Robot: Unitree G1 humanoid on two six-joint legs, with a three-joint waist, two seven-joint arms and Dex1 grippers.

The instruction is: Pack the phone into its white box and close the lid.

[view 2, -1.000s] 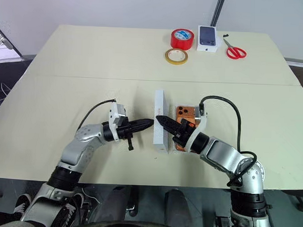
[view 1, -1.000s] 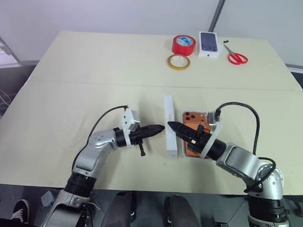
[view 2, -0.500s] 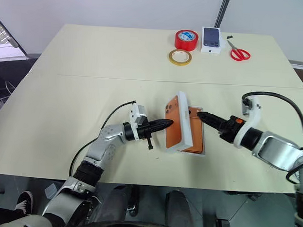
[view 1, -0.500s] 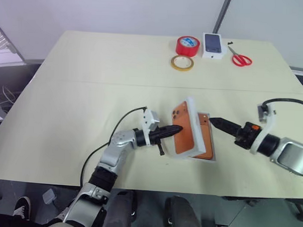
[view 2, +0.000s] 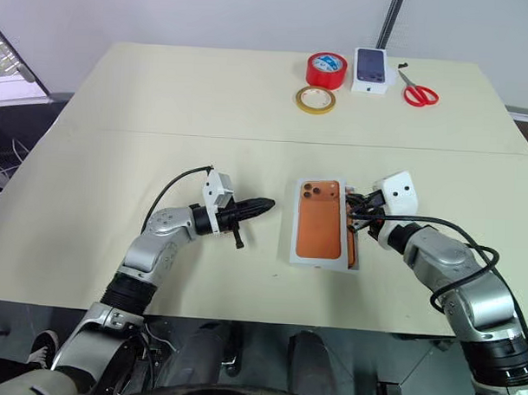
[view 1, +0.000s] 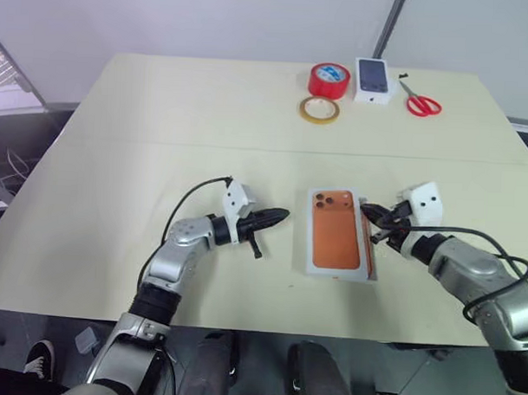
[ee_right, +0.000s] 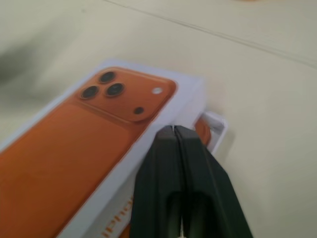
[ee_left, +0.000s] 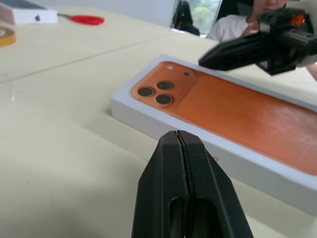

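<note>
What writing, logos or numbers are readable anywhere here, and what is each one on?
"iPho...": orange letters on the side wall of the lid, right wrist view; the rest is hidden.
Small white carton: a tiny dark Apple logo on its side, left wrist view.
Red tape roll, yellow tape roll, scissors: no lettering can be made out.

The lid [view 1: 335,235], white with an orange phone picture on top, lies flat on the table but skewed over the white box [ee_right: 214,128]. The box's rim and orange inside peek out along one side.
</note>
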